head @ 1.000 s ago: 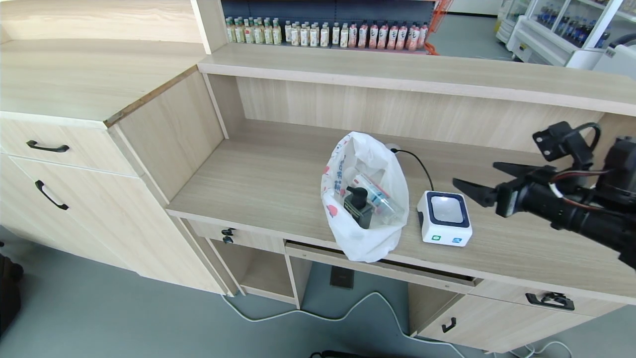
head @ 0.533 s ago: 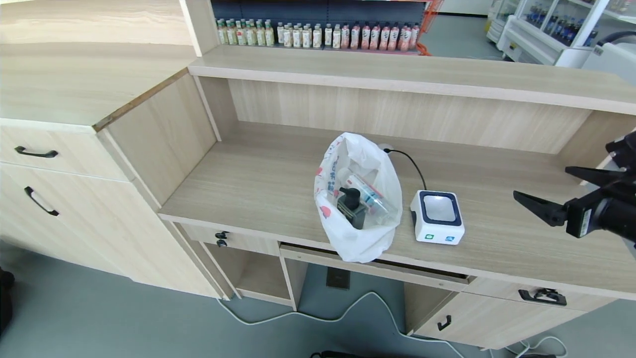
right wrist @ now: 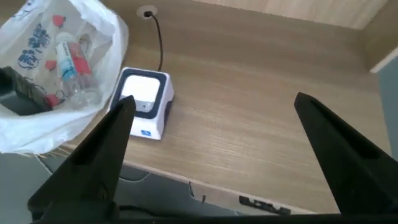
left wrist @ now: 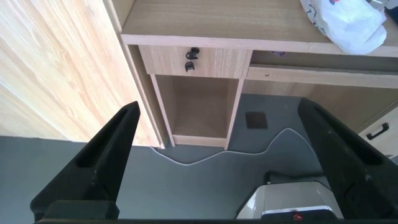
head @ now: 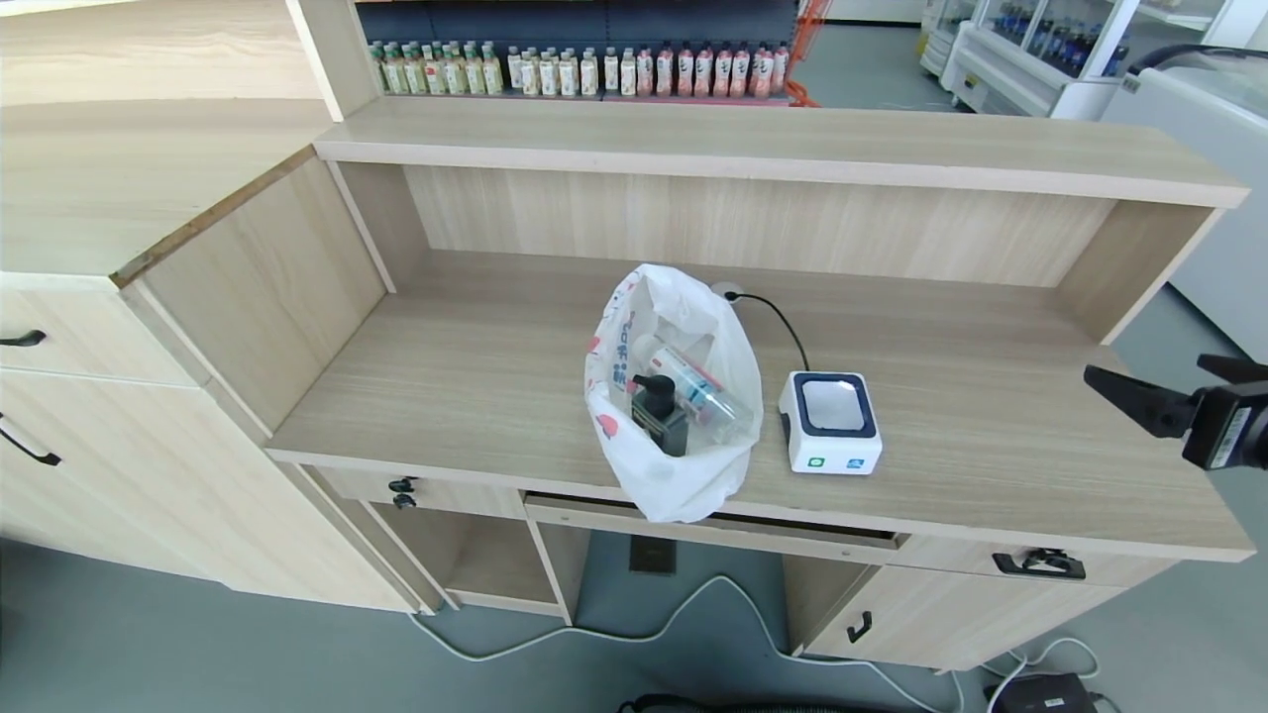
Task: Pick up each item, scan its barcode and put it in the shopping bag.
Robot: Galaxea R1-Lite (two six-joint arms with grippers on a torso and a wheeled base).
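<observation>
**Bag holds 2 items, both grippers empty**

The white shopping bag stands open on the counter. It holds 2 items: a dark pump bottle, upright, and a clear bottle slanting behind it. The scanner sits just beside it, between the bag and the right gripper, which is spread wide and empty off the counter's end. The left gripper hangs in front of the counter, also spread and empty.

Head view looks down over the whole desk; both wrist views sit lower and nearer; all 3 share the shopping bag.

Right gripper jaws wide apart, empty; left gripper likewise.
</observation>
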